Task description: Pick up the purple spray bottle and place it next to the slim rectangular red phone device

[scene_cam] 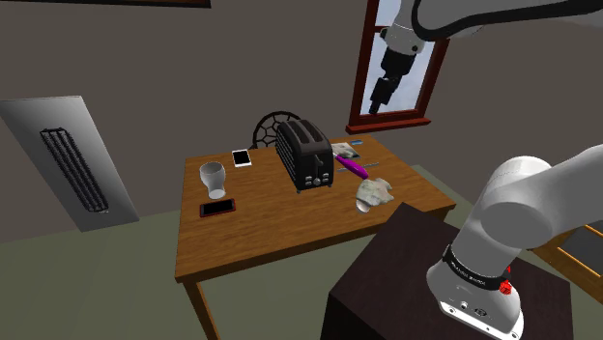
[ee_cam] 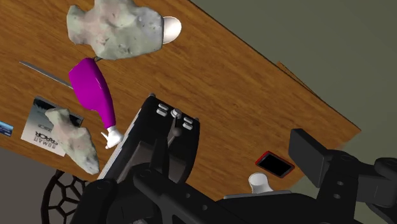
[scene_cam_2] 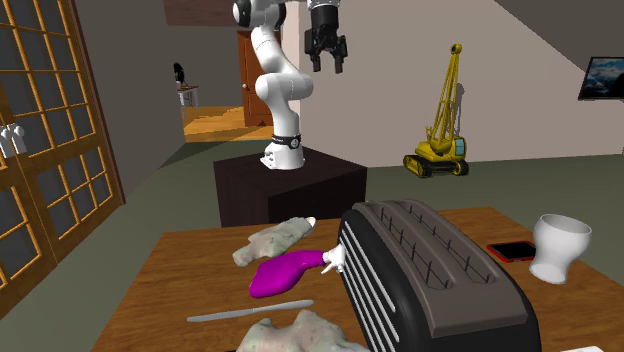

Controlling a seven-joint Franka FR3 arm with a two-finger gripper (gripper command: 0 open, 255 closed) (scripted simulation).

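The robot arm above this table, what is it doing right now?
The arm is holding nothing. Its gripper hangs open high up, well clear of the wooden table. The purple spray bottle lies on its side beside the black toaster, untouched. The red phone lies on the other side of the toaster, near a white cup. The pick-up has not begun.

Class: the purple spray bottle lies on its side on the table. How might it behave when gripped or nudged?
The purple spray bottle lies on a rounded, tapering body, so a nudge would probably roll it in a curve. It looks rigid and smooth, so a grip might slip on the fat end; the narrow neck seems a surer hold.
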